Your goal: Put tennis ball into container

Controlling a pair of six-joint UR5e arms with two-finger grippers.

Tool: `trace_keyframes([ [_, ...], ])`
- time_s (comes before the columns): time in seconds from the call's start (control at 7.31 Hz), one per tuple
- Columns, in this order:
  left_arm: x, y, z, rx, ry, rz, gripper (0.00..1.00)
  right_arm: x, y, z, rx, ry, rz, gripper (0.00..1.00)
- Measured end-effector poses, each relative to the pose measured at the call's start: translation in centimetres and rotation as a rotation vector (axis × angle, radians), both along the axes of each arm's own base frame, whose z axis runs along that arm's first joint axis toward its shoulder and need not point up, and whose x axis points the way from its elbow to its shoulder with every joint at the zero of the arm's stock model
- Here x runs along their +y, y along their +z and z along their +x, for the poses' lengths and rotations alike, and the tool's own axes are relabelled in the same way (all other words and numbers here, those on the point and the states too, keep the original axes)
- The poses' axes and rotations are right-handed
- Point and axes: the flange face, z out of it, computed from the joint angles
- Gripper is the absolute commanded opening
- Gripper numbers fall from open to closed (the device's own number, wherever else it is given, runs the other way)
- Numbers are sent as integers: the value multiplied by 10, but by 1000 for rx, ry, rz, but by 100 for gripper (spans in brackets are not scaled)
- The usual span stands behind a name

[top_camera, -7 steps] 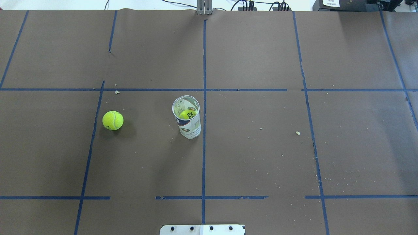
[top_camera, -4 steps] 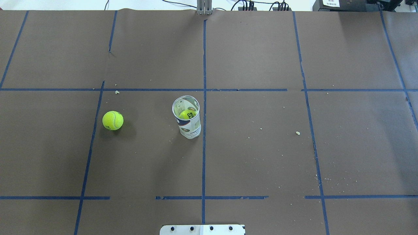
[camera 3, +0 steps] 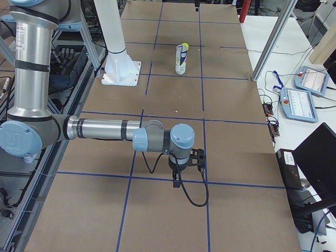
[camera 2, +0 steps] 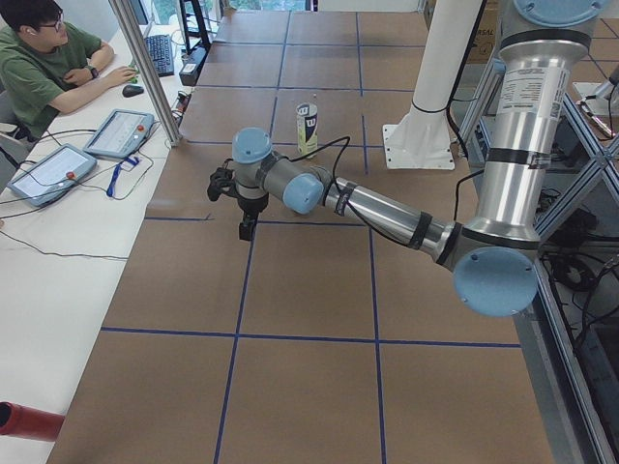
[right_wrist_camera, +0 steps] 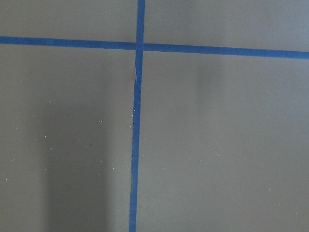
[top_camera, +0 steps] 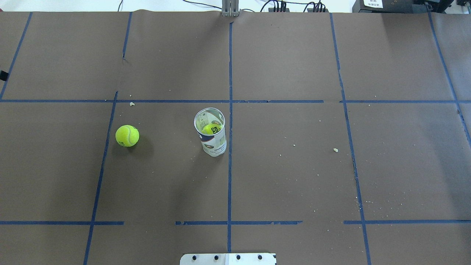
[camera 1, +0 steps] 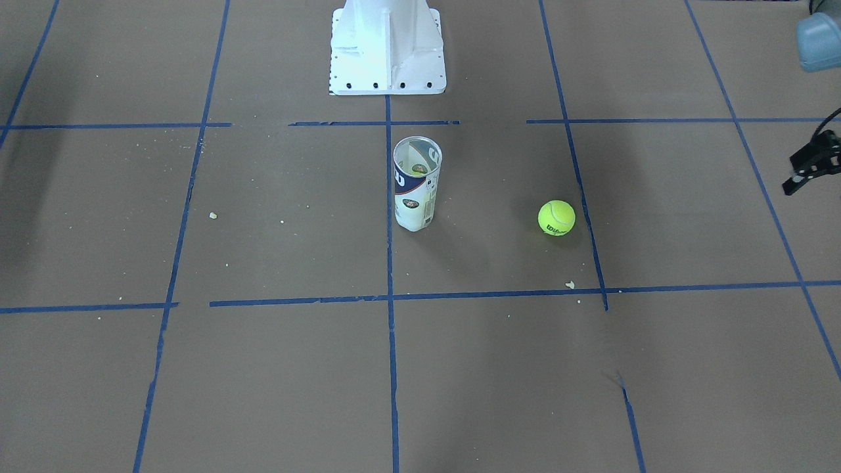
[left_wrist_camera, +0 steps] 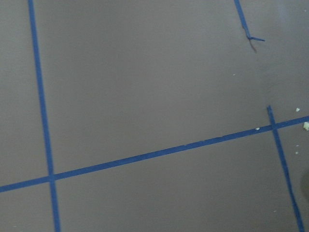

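The tennis ball (top_camera: 127, 135) lies loose on the brown table, left of the container (top_camera: 210, 132) in the overhead view. It also shows as the tennis ball (camera 1: 556, 218) in the front view. The container (camera 1: 416, 192) is a clear can that stands upright, and another yellow ball (top_camera: 211, 129) sits inside it. My left gripper (camera 1: 798, 180) pokes in at the front view's right edge, well away from the ball; its jaws are unclear. My right gripper (camera 3: 177, 181) shows only in the right side view, far from the can, and it is open.
The robot's white base plate (camera 1: 387, 59) stands behind the can. Blue tape lines cross the brown paper, with small crumbs (top_camera: 335, 149) scattered on it. An operator (camera 2: 44, 68) sits at a side desk with tablets and a keyboard.
A small dark piece of my left arm has come in at the overhead view's left edge. The ball and the can have not moved.
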Motion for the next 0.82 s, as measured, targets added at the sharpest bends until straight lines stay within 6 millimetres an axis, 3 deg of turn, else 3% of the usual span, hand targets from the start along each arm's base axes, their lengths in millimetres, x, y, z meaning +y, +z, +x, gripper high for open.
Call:
trace_keyframes([
  [0.27, 5, -49, 100, 9, -42, -63, 100, 0, 0, 0, 0, 0, 0, 100],
  [0.41, 15, -61, 136, 21, -62, -78, 100, 0, 0, 0, 0, 0, 0, 100],
  [0.68, 38, -61, 196, 54, -117, -86, 100, 0, 0, 0, 0, 0, 1, 100],
  [0.82, 47, -58, 216, 66, -131, -96, 100, 0, 0, 0, 0, 0, 0, 100],
])
